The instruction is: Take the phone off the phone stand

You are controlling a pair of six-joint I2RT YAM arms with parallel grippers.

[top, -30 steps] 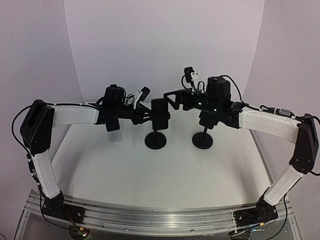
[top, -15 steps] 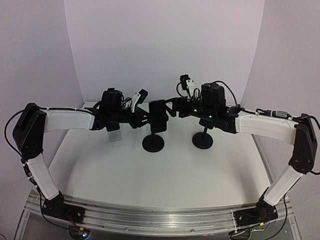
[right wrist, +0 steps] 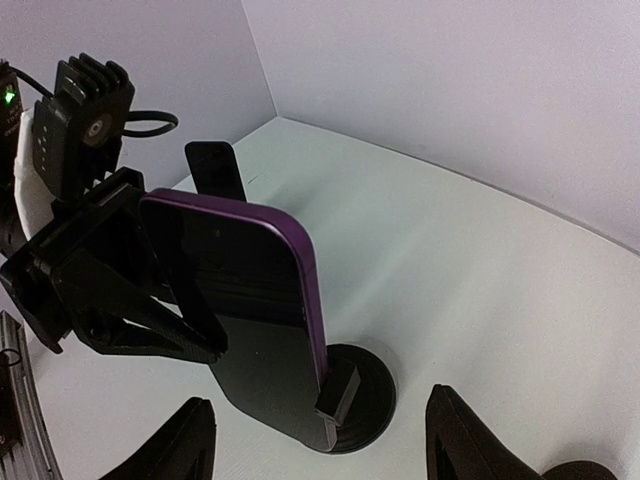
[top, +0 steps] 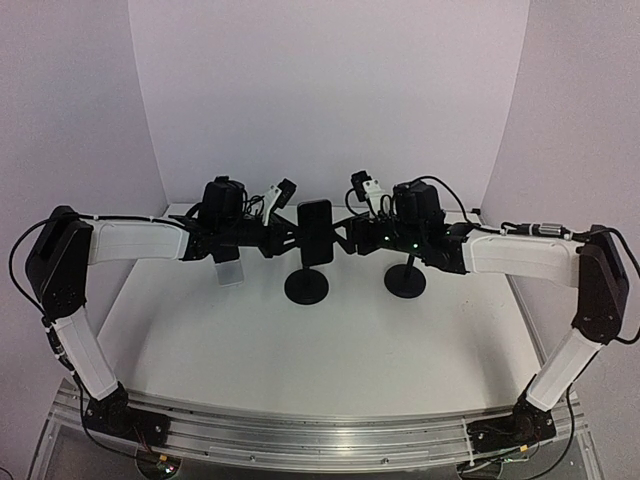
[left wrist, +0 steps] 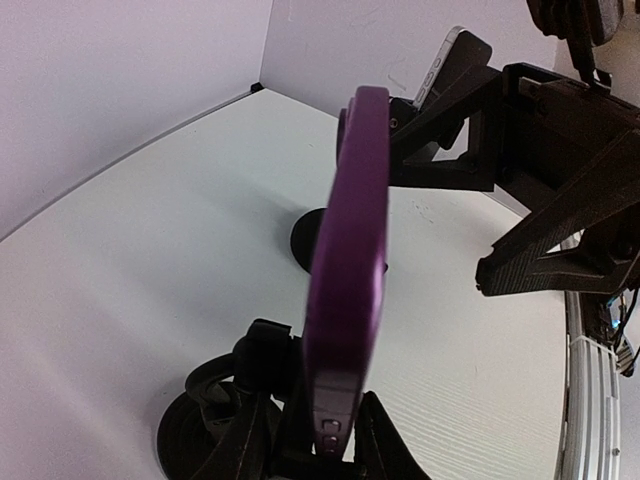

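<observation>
A purple-edged phone (top: 316, 232) stands upright on the black phone stand (top: 306, 287), its lower edge in the stand's clip (right wrist: 338, 392). My left gripper (top: 292, 238) reaches in from the left and is shut on the phone's edge (left wrist: 345, 300), with a finger on each side of it. From the right, my right gripper (top: 343, 236) stands open close beside the phone. Its two fingertips (right wrist: 190, 440) are spread wide, level with the phone's middle and above the stand's round base (right wrist: 365, 400), touching neither.
A second black stand (top: 406, 280) rises just right of the phone stand, under my right arm. A pale block (top: 230, 272) sits below my left arm. A dark upright slab (right wrist: 215, 170) shows behind the phone. The white table ends at curved back walls.
My right gripper has moved down beside the phone, and its jaws have narrowed. My left gripper keeps its hold on the phone.
</observation>
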